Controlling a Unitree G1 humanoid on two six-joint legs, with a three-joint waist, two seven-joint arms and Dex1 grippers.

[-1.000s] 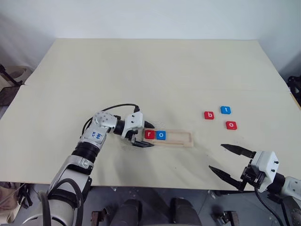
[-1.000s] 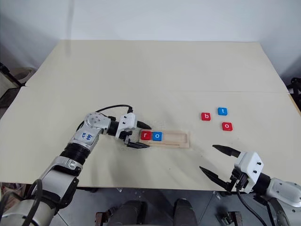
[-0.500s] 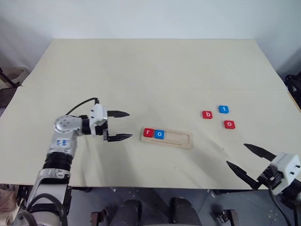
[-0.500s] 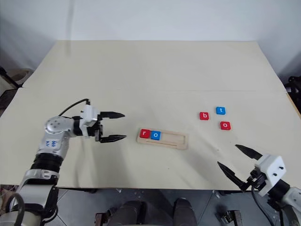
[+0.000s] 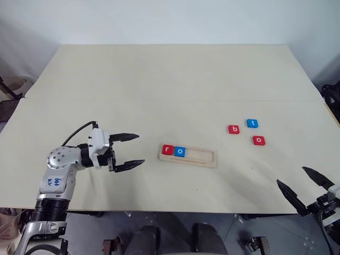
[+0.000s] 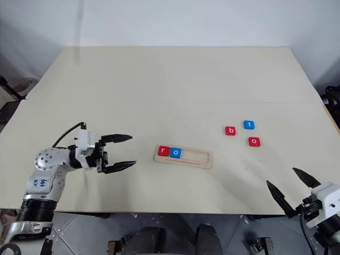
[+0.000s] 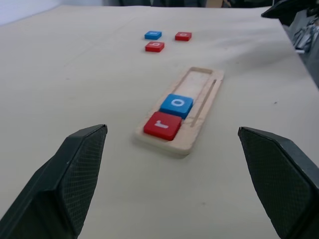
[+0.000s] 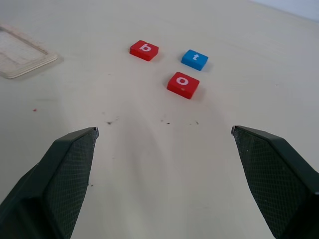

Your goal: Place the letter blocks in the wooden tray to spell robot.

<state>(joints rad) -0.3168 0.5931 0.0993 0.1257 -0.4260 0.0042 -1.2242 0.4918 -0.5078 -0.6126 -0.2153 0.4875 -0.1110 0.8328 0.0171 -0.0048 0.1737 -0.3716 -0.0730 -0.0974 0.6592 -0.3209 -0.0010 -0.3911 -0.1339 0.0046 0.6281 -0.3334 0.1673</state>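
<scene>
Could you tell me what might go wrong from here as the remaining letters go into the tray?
The red b, blue t and red o lie close together, so the open right pincer could knock a neighbour. Seating b beside the blue o could shift the tray.

Large pale beige table (image 5: 159, 79) with a seam line across its middle, set against a plain white wall (image 5: 170, 21). Grey floor (image 5: 175, 234) below the near edge; even, soft light.
</scene>
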